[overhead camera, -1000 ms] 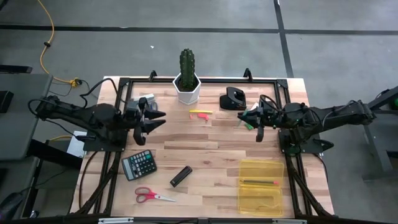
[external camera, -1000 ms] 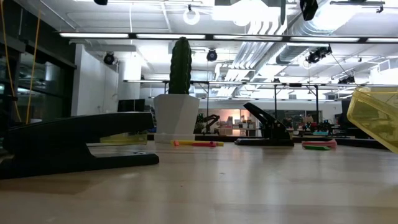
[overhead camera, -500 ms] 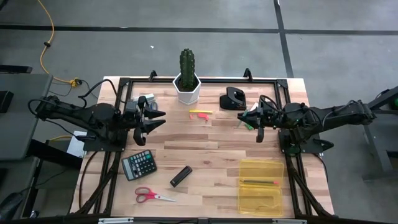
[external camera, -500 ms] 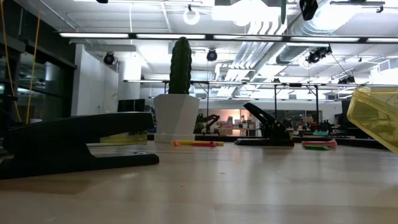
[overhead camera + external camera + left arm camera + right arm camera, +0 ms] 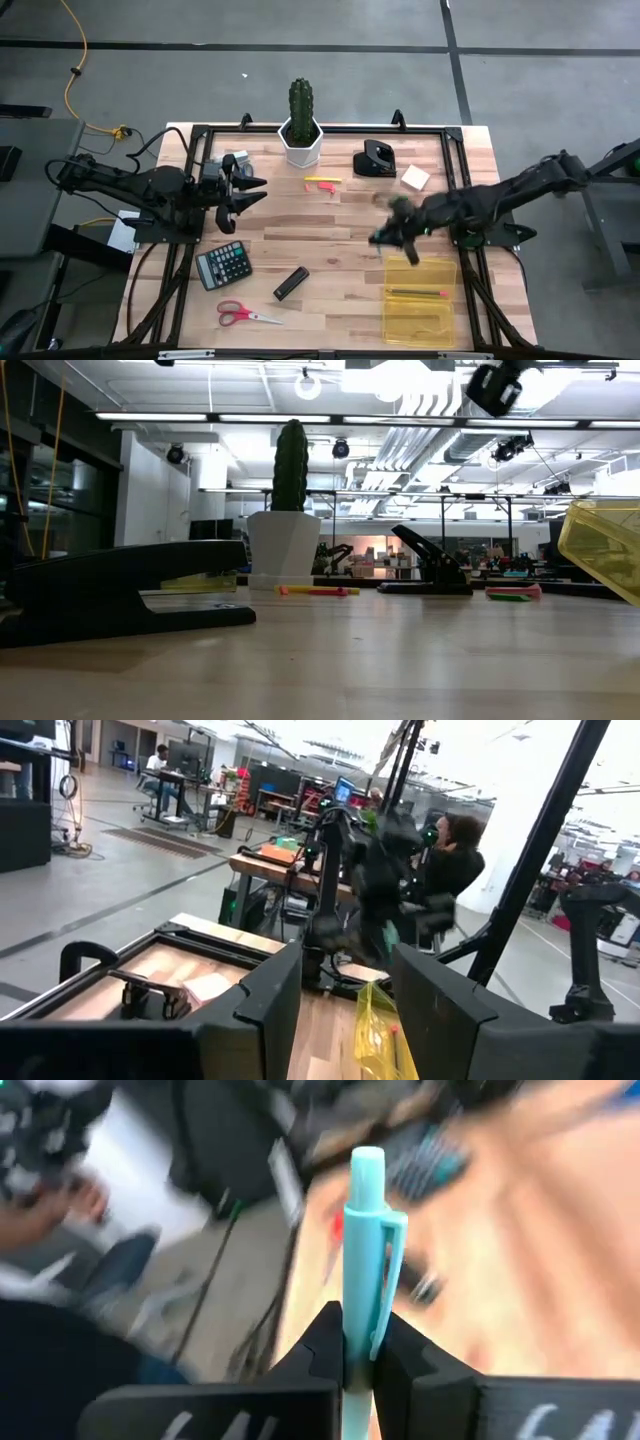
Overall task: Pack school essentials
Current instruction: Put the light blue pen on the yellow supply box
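R arm is mid-carry. The right gripper (image 5: 358, 1360), jaws clamped narrow on a slim teal plastic click pen (image 5: 366, 1250), sits above the bench (image 5: 340, 245) just at the far-left corner of the clear yellow plastic box (image 5: 420, 300); in the high view the gripper (image 5: 398, 232) is motion-blurred. The pen stands up between the dark fingers (image 5: 318, 1350), gripped low on the barrel, clip showing.

Step in hand, as I judge it: haul the pen over to the yellow box and drop it in. The box on the near-right of the bench already holds a thin red-tipped pencil-like stick (image 5: 417, 293).

Next move calls for: bring the pen over the box opening, lower or tilt so the pen lies along the long side, then open the jaws. Risk: the pen sticks well up out of the grip, so it could tip over the rim if let go too high.

L arm waits at the far-left of the bench, left gripper (image 5: 243, 194) jaws only part open and holding nothing.

Still to pack:
- red-handled scissors (image 5: 245, 314), near-left edge
- pink and yellow markers (image 5: 322, 183), far centre, nr the white pot w/ green cactus (image 5: 300, 125)
- small square pale sticky-note pad (image 5: 415, 178), far right

Not for packing: black calculator (image 5: 223, 265), black bar-shaped stapler (image 5: 291, 283), black hole punch (image 5: 375, 158).
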Action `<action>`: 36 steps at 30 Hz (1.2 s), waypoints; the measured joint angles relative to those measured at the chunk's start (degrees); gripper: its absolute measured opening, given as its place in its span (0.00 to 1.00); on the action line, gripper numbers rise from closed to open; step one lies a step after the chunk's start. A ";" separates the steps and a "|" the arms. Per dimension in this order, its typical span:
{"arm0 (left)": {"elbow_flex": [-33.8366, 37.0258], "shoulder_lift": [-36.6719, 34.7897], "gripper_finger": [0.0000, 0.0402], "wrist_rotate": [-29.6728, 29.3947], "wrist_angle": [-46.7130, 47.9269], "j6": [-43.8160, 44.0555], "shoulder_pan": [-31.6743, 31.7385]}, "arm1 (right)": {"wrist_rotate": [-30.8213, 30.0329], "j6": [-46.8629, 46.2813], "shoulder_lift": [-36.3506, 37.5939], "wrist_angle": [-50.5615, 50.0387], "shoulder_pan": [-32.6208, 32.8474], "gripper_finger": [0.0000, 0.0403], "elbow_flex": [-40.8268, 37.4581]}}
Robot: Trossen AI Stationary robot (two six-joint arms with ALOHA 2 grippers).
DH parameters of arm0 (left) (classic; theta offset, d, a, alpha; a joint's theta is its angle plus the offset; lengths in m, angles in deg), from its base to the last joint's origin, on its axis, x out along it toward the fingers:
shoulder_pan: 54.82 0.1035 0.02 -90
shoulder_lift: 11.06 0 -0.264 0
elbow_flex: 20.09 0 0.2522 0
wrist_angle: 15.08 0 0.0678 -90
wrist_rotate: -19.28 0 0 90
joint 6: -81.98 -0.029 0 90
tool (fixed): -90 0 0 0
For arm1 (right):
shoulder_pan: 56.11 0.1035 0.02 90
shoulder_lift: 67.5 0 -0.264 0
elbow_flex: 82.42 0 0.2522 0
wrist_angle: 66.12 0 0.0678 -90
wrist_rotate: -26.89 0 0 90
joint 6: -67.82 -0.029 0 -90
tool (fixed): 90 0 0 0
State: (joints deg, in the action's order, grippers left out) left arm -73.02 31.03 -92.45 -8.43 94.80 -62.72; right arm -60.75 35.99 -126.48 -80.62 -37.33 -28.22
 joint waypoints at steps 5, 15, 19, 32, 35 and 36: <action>0.00 0.11 0.36 -1.50 0.00 0.00 0.00 | 4.86 -8.19 -5.51 -5.00 6.55 0.02 0.00; -0.02 0.11 0.36 -1.69 0.12 0.00 0.01 | 7.22 -18.39 -11.18 -27.52 14.34 0.02 0.00; -0.02 0.13 0.36 -1.69 0.28 0.00 0.00 | 7.33 -18.27 -13.31 -30.18 14.00 0.02 0.00; -0.02 0.11 0.36 -1.69 0.46 0.46 0.02 | 8.59 -18.22 -16.30 -36.83 10.28 0.07 0.00; -0.02 0.13 0.36 -1.69 0.48 0.46 0.02 | 8.73 -18.26 -16.30 -36.96 9.67 0.10 0.00; -0.02 0.13 0.36 -1.67 0.50 0.48 0.00 | 8.85 -18.28 -16.30 -36.93 9.50 0.12 0.00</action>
State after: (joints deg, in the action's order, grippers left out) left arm -73.05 31.15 -94.12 -7.93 95.27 -62.72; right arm -51.90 17.71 -142.79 -117.55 -27.83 -28.22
